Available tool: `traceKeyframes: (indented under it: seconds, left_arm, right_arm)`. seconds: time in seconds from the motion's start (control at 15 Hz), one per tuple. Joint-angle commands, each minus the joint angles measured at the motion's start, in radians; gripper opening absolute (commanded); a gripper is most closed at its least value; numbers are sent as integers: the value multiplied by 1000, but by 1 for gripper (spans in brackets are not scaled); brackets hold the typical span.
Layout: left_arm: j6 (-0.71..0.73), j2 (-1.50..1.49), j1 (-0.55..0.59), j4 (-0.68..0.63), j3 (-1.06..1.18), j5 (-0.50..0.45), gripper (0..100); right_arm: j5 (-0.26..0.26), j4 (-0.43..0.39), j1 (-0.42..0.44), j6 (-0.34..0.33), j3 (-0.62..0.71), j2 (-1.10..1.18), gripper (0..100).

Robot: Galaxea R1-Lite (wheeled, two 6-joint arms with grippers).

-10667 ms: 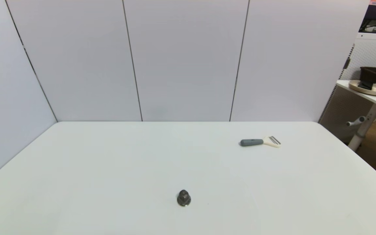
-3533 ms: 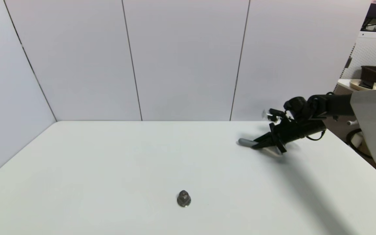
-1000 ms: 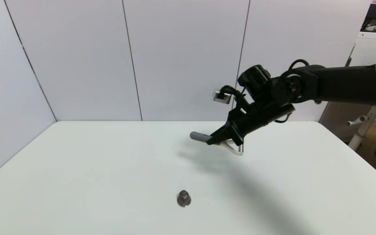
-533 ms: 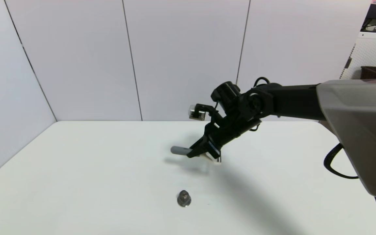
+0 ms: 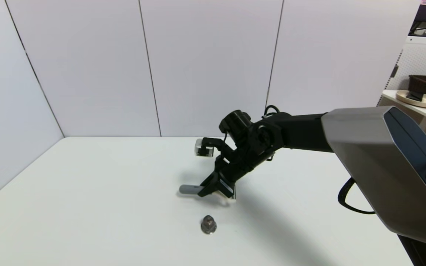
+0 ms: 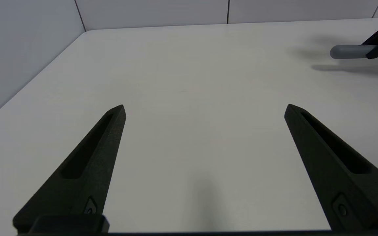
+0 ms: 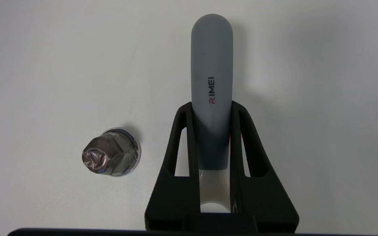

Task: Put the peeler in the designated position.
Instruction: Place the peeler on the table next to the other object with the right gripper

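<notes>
Here the peeler [image 5: 192, 189] hangs just above the white surface [image 5: 87, 192], clamped at its grey handle in my right gripper [image 5: 216, 187], near the dome-shaped metal nut [image 5: 208, 225]. My left gripper [image 6: 205, 109] hovers apart, jaws wide.

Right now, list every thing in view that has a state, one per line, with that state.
peeler: held by its grey handle, lying level, just above the table; contact with the table cannot be told.
right gripper: shut on the peeler, beside the nut.
nut: standing on the table, dome up, apart from the peeler.
left gripper: open, empty, low over bare table.
table: bears only the nut.
</notes>
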Motion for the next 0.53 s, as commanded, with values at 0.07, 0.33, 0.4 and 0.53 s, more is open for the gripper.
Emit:
traceKeyframes:
  seconds: [0.07, 0.33, 0.4, 0.53]
  left_arm:
    - [1, 1, 0, 0, 0, 0, 100]
    - [1, 1, 0, 0, 0, 0, 100]
    - [1, 1, 0, 0, 0, 0, 100]
    - [-1, 1, 0, 0, 0, 0, 100]
  right_arm:
    - [3, 2, 2, -18, 0, 24, 0]
    - [5, 8, 2, -31, 0, 33, 0]
    - [5, 8, 2, -39, 0, 31, 0]
    - [5, 9, 2, -48, 0, 30, 0]
